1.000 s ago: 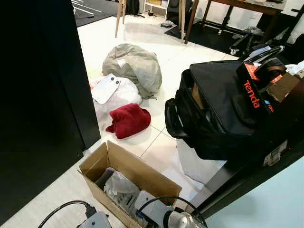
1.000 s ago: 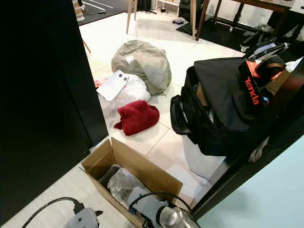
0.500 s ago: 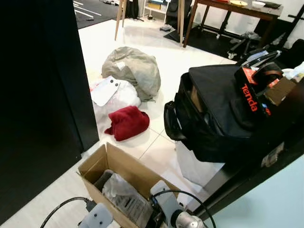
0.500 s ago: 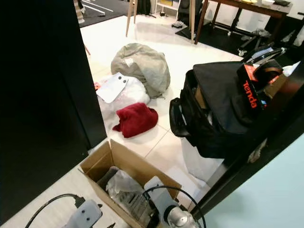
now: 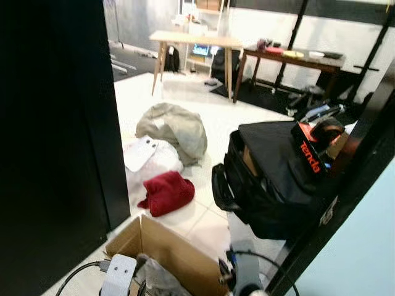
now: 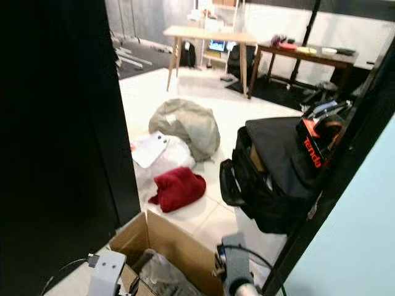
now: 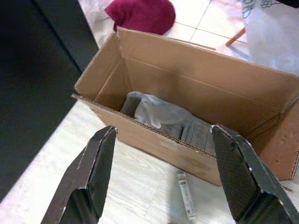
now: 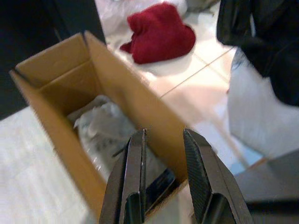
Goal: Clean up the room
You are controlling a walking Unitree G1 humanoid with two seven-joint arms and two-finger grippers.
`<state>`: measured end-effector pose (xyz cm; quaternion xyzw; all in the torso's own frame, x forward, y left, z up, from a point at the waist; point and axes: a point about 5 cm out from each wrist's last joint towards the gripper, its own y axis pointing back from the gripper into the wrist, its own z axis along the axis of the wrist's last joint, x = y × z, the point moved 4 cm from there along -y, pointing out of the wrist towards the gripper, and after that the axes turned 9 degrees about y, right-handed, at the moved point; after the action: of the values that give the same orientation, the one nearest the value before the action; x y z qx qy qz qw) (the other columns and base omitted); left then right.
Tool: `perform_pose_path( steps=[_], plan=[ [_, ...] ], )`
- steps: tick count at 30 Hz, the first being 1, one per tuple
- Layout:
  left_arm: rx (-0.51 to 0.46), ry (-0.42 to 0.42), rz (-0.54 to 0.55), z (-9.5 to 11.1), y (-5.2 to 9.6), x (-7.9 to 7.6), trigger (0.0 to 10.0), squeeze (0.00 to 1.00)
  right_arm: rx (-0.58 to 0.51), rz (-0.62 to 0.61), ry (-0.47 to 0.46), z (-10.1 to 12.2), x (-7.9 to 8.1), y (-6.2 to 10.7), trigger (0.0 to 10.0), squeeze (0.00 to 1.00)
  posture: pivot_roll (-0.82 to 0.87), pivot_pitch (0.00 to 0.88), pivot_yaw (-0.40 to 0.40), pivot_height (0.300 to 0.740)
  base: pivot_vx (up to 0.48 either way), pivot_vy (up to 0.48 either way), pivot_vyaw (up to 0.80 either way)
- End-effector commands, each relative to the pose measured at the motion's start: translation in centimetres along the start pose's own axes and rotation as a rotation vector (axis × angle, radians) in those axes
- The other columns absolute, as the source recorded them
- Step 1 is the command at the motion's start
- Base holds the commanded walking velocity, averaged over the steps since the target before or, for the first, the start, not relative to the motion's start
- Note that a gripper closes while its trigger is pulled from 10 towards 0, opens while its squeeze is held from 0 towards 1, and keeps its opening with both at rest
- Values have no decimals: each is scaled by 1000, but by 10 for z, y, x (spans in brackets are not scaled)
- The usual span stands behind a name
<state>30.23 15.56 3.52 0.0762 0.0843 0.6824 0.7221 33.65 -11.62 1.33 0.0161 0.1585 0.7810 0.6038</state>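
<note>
Left wrist view has the left end effector [image 7: 161,179] spread wide over the open cardboard box [image 7: 196,88] on the floor, holding nothing. Inside the box there's crumpled clear plastic packaging [image 7: 168,119]. The right end effector [image 8: 163,179] hangs over the box's other end, fingers with a narrow gap between them, also empty. Past the box a red cloth [image 5: 165,192] lies on the white tiles, then a white bag [image 5: 154,161] and a grey bundle [image 5: 174,126]. A black bag [image 5: 271,176] sits off to the right.

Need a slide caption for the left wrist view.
Open left hand above a cardboard box of plastic-wrapped items, red cloth beyond.
</note>
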Motion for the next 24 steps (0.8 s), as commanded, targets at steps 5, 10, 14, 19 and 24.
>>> perform_pose_path(
  steps=[5,10,14,19,24],
  plan=[
    [53,-11,-1,-12,-2,-8,10000,0,99,-21,-11,-23,-1,7,10000,0,31,106,-43,740,0,0,0],
    [67,-26,12,-14,-2,-8,10000,0,107,-12,-23,-25,1,11,10000,0,31,108,-45,740,0,0,0],
    [70,-38,6,-15,-1,-9,10000,0,120,4,-34,-28,3,13,10000,0,31,115,-48,740,0,0,0],
    [66,-64,-19,-15,0,-12,10000,0,150,19,-37,-35,4,17,10000,0,39,121,-45,740,0,0,-183],
    [63,-80,-42,-15,0,-14,10000,0,178,-3,-44,-44,2,23,10000,0,43,120,-29,740,0,0,-635]
  ],
)
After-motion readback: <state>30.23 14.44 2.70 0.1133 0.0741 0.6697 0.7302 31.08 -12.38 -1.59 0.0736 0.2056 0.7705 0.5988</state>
